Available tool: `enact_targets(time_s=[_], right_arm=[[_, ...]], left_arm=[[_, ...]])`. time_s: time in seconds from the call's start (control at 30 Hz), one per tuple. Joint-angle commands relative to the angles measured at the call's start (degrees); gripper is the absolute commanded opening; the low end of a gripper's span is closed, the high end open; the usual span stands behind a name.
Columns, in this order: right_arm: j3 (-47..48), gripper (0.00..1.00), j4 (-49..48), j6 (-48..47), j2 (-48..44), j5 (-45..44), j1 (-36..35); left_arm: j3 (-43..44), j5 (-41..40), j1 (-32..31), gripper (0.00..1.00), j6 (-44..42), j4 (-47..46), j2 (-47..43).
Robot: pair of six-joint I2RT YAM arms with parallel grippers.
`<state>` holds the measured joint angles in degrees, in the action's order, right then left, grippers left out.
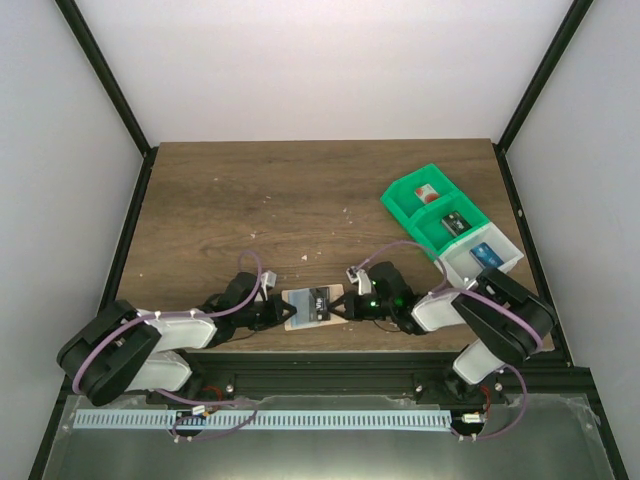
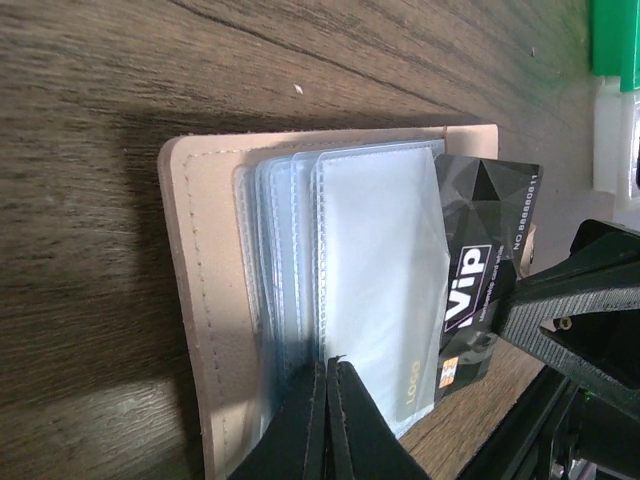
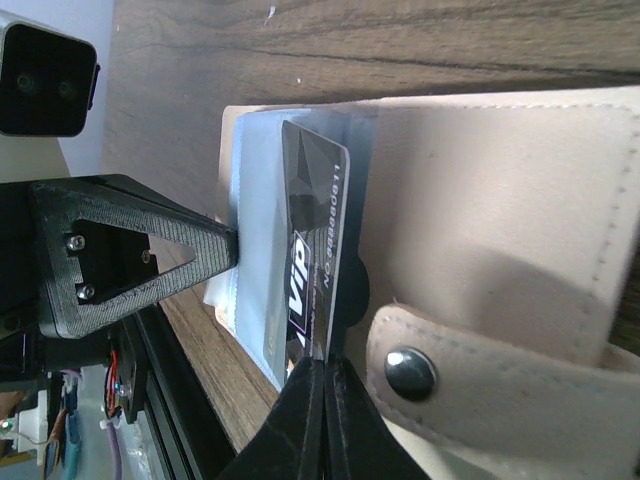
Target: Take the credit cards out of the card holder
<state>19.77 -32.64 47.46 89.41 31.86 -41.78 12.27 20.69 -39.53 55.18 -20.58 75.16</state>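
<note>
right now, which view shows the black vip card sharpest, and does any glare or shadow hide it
left wrist: black plastic VIP card sharpest, print readable, soft sheen on the clear pockets of the tan rectangular card holder; right wrist: card oblique, crisp, round metal snap stud glints; top external: evenly lit, card too small to read

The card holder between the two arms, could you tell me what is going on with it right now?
The card holder lies open on the table at its near edge. The left gripper is shut on the holder's clear pockets, steadying it. The right gripper is shut on the black card, which sticks partly out of its pocket. A few cards lie in the green-and-white tray to the right.
</note>
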Motion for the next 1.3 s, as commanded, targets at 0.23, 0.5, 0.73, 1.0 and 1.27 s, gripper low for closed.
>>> enact_targets(time_s=[0.23, 0.5, 0.73, 1.0, 1.27], right_arm=[[-1.7, 0.00, 10.1, -0.6, -10.2, -8.2, 1.5], [-2.1, 0.00, 14.8, 0.3, -18.2, -10.7, 1.5], [-2.4, 0.00, 14.3, 2.3, -23.2, -9.0, 1.5], [-2.5, 0.00, 6.2, 6.8, -26.5, -1.7, 1.5], [-3.8, 0.00, -6.9, 12.6, -24.9, 6.1, 1.5]], left_arm=[[-0.7, -4.7, 0.1, 0.03, -0.8, 7.8, -1.5], [2.9, -3.2, 0.1, 0.25, -0.7, 11.1, -5.3], [5.0, -2.3, 0.1, 0.52, 1.0, 15.4, -14.5], [4.6, 2.6, 0.1, 0.61, 5.3, 10.7, -21.5], [0.2, 9.1, 0.1, 0.55, 11.0, -4.6, -22.5]])
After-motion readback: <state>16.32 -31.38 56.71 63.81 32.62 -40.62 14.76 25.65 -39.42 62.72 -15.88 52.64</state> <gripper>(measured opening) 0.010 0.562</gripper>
